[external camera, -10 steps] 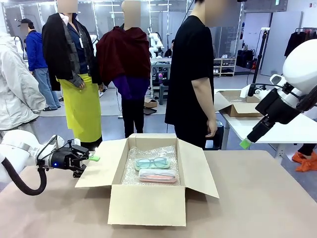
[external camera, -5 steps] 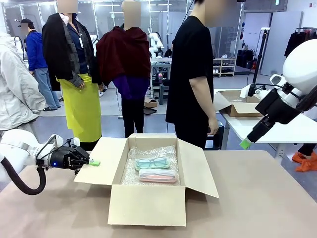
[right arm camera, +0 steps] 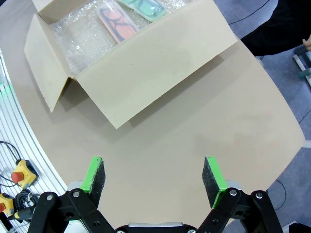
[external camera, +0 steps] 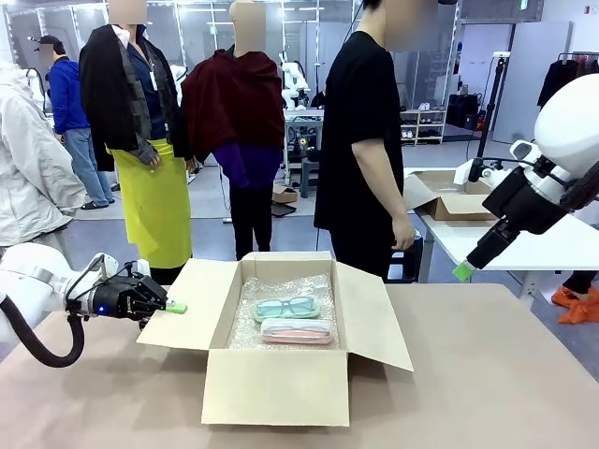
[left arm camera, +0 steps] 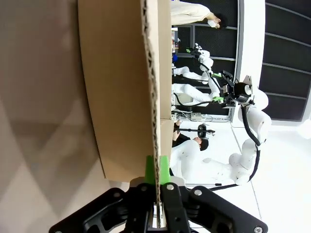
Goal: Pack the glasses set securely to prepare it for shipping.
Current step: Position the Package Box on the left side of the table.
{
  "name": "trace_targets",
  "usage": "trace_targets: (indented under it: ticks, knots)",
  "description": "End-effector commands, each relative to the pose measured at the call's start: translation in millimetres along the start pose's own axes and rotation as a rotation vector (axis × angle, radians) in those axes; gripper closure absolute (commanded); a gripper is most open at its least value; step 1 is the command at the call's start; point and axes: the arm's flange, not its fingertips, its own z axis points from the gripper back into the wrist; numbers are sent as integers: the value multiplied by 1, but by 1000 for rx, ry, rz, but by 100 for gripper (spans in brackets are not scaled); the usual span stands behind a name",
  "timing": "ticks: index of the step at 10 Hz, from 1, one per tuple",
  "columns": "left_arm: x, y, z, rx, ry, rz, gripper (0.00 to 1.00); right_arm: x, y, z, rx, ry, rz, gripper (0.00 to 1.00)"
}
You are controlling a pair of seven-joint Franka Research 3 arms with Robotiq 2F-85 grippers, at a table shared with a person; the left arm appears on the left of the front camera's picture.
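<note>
Glasses set (external camera: 295, 318) is seated on bubble wrap (external camera: 281, 290) inside the open box (external camera: 276, 383), whose left flap (external camera: 187, 304) is pinched by the left gripper (external camera: 173, 306) to pull the box to the left, while the right gripper (right arm camera: 153, 177) is held wide.

No legible text, labels, numbers or signs in any view. The cardboard box (external camera: 281, 383) has plain outer walls and flaps, no print. The mint-green pack (external camera: 286, 308) and the salmon-pink pack (external camera: 298, 330) have glasses inside; any lettering is too small to read. Any lettering on background items too blurred to make out.
</note>
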Motion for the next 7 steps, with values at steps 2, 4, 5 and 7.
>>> trace_targets:
  ticks: [2, 4, 5, 7]
  knots:
    - [-7, -14, 51, 39, 5, -10, 100, 0, 2, 1, -2, 8, -2, 0]
    - [-15, -16, 87, 52, -19, -10, 100, 0, 2, 1, -2, 8, -2, 0]
    - [-24, -19, 107, 46, 9, -4, 100, 0, 2, 1, -2, 8, -2, 0]
    - [-34, -18, 147, 55, -15, 14, 100, 0, 2, 1, -2, 8, -2, 0]
